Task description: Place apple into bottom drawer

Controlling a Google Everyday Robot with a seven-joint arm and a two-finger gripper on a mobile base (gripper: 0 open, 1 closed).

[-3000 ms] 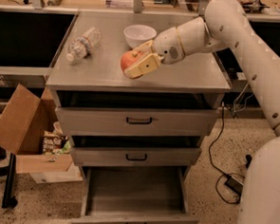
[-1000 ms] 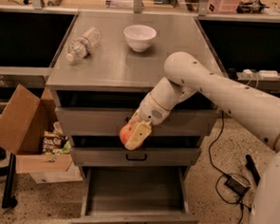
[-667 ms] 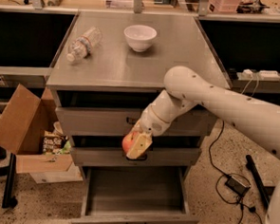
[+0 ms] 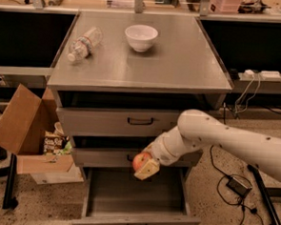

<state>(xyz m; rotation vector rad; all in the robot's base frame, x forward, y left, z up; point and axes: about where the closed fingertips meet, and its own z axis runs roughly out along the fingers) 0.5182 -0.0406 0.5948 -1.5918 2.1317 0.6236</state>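
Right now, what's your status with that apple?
Gripper shut on apple, in front of middle drawer. Bottom drawer open just below. Nothing seen between them.

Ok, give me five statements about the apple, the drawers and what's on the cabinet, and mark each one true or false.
1. The bottom drawer is pulled open. True.
2. The apple lies on the drawer floor. False: the gripper holds it in the air over the open drawer, in front of the middle drawer.
3. The white bowl stands on the cabinet top. True.
4. The plastic bottle stands upright. False: it lies on its side, left of the bowl.
5. The top drawer is pulled out. False: it is shut.
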